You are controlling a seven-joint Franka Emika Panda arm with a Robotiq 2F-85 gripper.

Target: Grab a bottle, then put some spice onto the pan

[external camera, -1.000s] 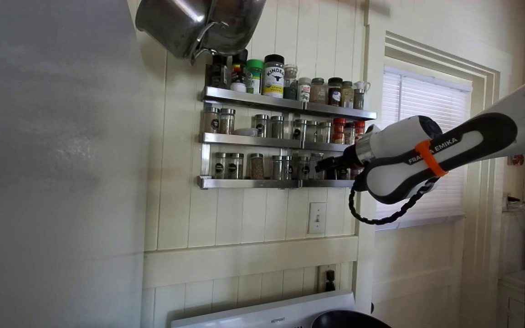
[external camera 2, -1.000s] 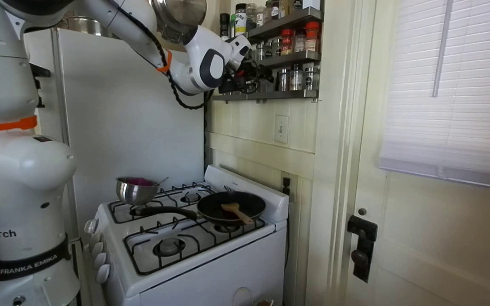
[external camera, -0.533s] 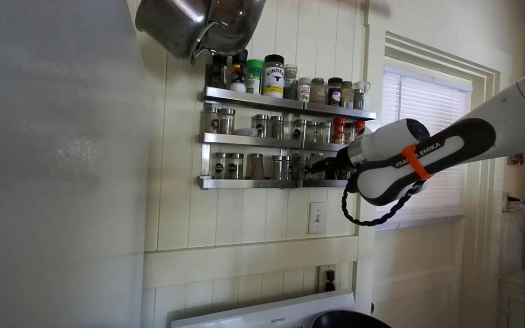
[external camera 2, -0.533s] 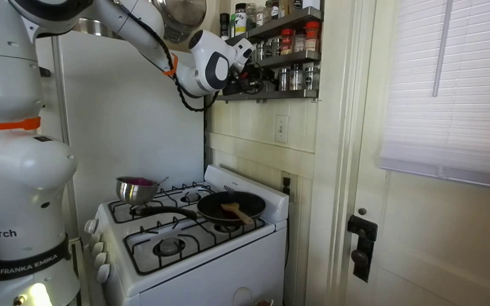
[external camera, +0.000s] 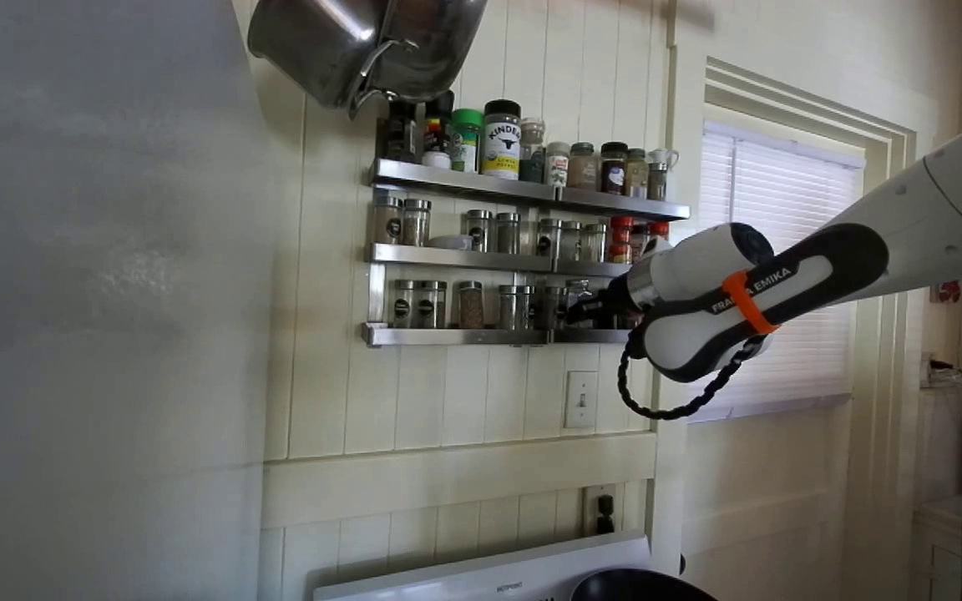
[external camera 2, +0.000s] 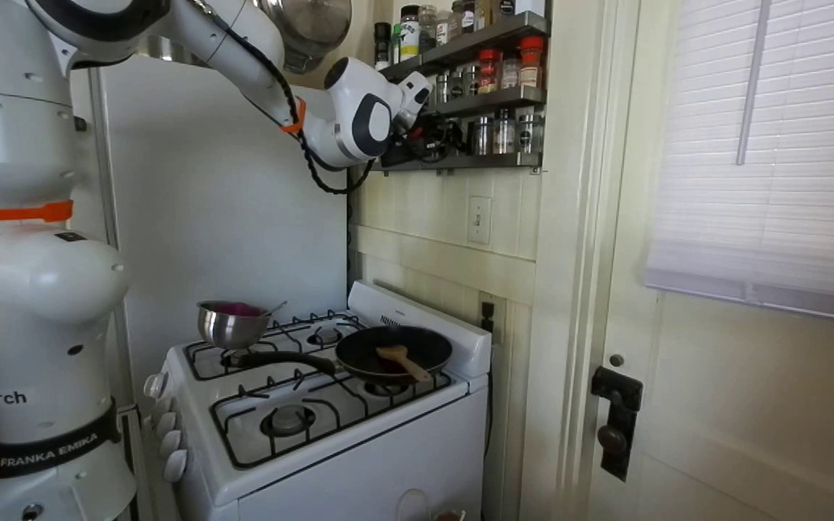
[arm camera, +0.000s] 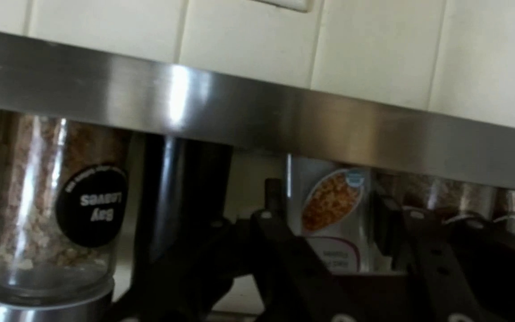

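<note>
Here, 1 labelled bottle [arm camera: 329,214] snug within the end effector [arm camera: 330,203].

Three views of the three-tier steel spice rack [external camera: 481,260]
An exterior view faces it left end nearer, past a broad grey panel [external camera: 105,334]; an exterior view faces it right end nearer, looking down on the white gas stove [external camera 2: 359,456] below. Both, at middle distance, share the rack and the round black pan [external camera 2: 417,344]. The wrist view, upside down, meets its lowest steel shelf [arm camera: 257,114] close up.
</note>
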